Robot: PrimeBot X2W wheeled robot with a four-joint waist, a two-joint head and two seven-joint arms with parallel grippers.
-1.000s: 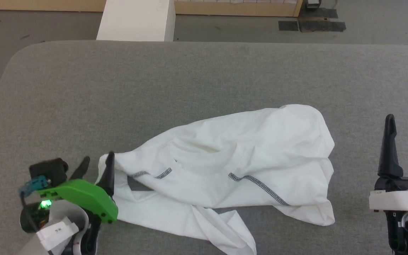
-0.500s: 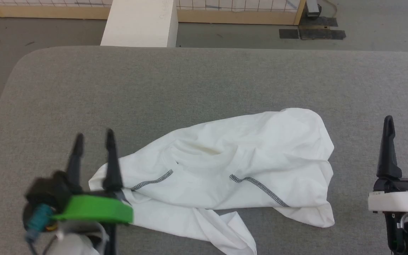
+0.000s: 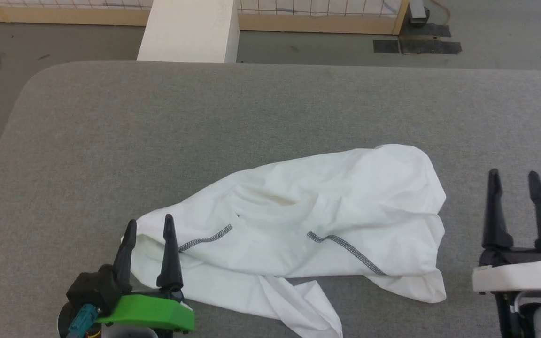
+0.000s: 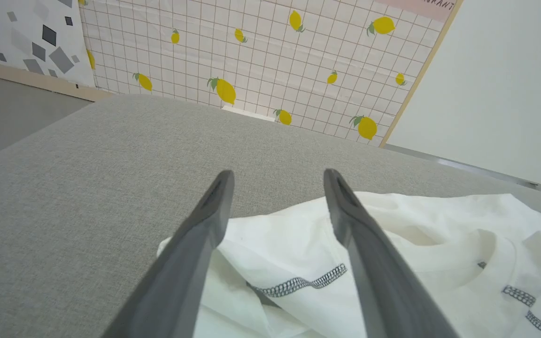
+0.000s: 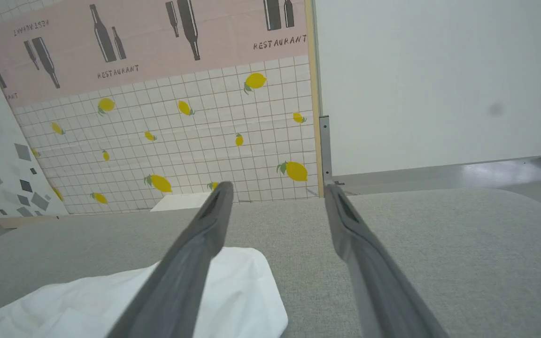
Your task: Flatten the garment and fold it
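The garment (image 3: 317, 225) is a white shirt with dark grey stitching, lying crumpled across the middle of the grey padded table (image 3: 158, 131). My left gripper (image 3: 150, 224) stands open at its left end, fingers apart over the cloth edge and holding nothing. In the left wrist view that gripper (image 4: 277, 176) shows the garment (image 4: 416, 253) below and to the right of its fingers. My right gripper (image 3: 513, 177) is open too, a little to the right of the garment's right end. The right wrist view has that gripper (image 5: 275, 188) above bare table, with the garment (image 5: 158, 295) at lower left.
A white box (image 3: 188, 30) stands on the floor beyond the table's far edge. Behind it runs a low wooden-framed panel (image 3: 317, 21). Black tape patches (image 3: 416, 46) mark the floor at the far right. The table's rounded far-left corner (image 3: 40, 80) is near.
My left gripper swung upright and now sits lower at the cloth's edge. The right gripper shifted slightly left and down. The head camera moved a little.
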